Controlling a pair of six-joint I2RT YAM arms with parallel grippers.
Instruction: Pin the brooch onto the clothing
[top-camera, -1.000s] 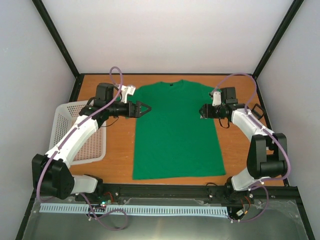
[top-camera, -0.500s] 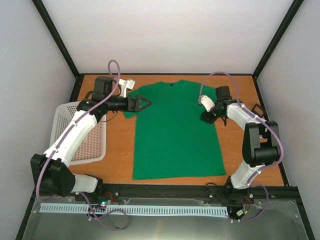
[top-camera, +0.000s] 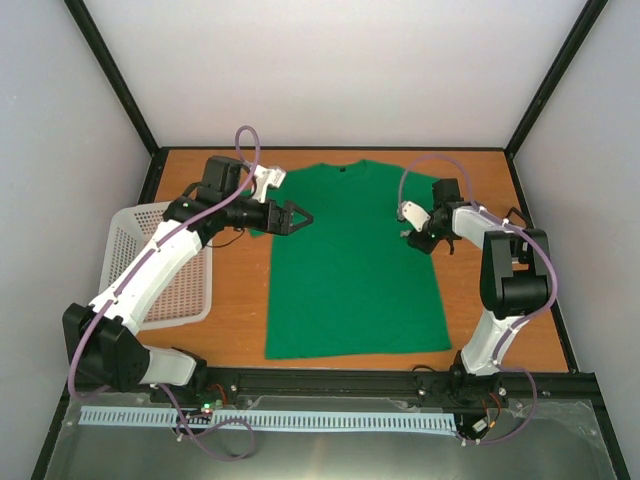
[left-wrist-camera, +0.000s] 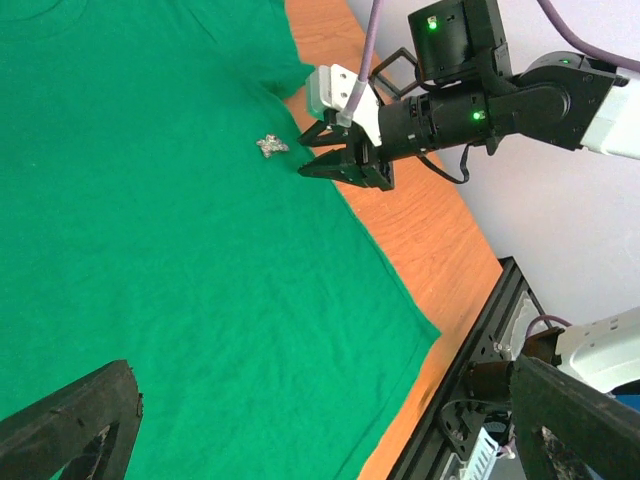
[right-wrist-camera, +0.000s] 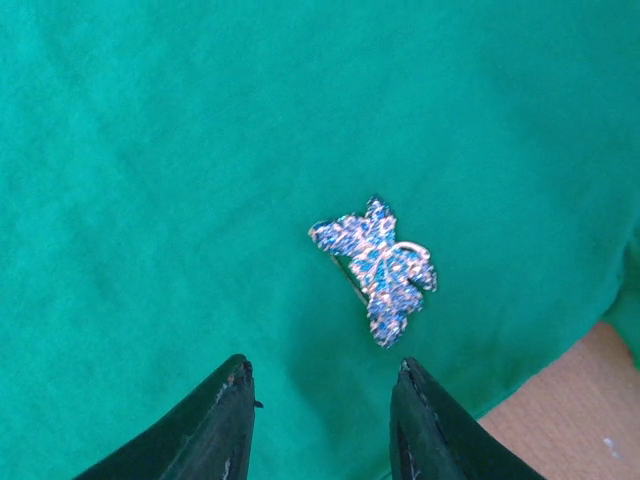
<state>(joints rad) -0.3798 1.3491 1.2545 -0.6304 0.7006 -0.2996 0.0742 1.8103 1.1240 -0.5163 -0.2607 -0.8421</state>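
Note:
The clothing, a bright green T-shirt (top-camera: 350, 270), lies flat on the wooden table. The brooch (right-wrist-camera: 378, 266), a small sparkly silvery ornament, rests on the fabric near the shirt's right sleeve hem; the left wrist view also shows the brooch (left-wrist-camera: 271, 146). My right gripper (right-wrist-camera: 323, 367) hovers just short of it, open, with nothing between its dark fingertips (right-wrist-camera: 238, 375). Seen from above, the right gripper (top-camera: 412, 234) is at the right sleeve. My left gripper (top-camera: 300, 217) hangs wide open above the shirt's left shoulder and holds nothing; its fingers (left-wrist-camera: 75, 420) frame the green cloth.
A white mesh basket (top-camera: 130, 240) stands left of the shirt under the left arm. A small black square frame (top-camera: 514, 217) sits by the right table edge. The black rail (top-camera: 340, 381) runs along the near edge. Bare wood (top-camera: 480, 300) lies right of the shirt.
The right gripper has turned and come down close to the brooch and its jaws have narrowed. The left gripper has barely moved, still over the shirt's left shoulder.

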